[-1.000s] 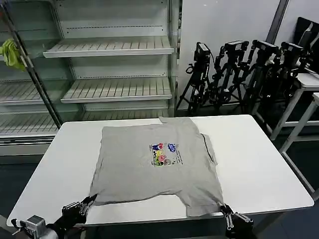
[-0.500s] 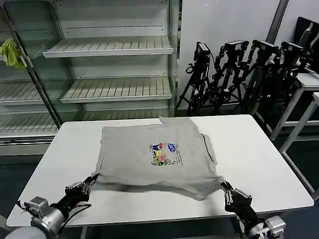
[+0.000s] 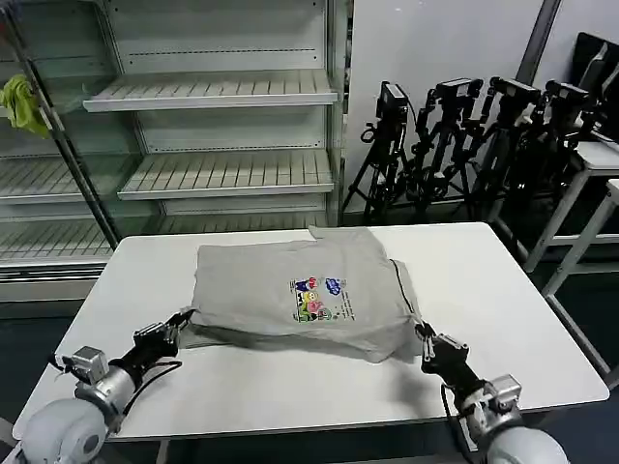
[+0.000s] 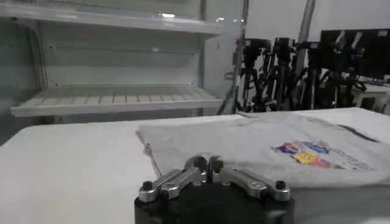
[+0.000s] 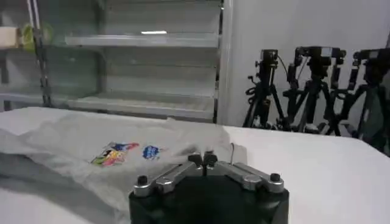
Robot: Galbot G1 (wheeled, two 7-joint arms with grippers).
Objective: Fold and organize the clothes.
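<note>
- Left gripper (image 3: pixel 177 324) and right gripper (image 3: pixel 423 340) each pinch a near corner of the T-shirt (image 3: pixel 300 300).
- Near edge held up off the table; shirt lies mid-table (image 3: pixel 290 387).
- Shelves (image 3: pixel 213 92) and tripods (image 3: pixel 464 135) stand behind.

So it's a plain white table (image 3: pixel 503 329) with rounded corners, and the only thing lying on it is the light grey T-shirt (image 3: pixel 290 290), sitting about mid-width and more toward the far edge. The shirt's chest print faces up, the near side is lifted off the table between the grippers, and a dark seam shows down its right side. Bare white tabletop shows on both sides of the shirt and in a wide strip along the near edge.
</note>
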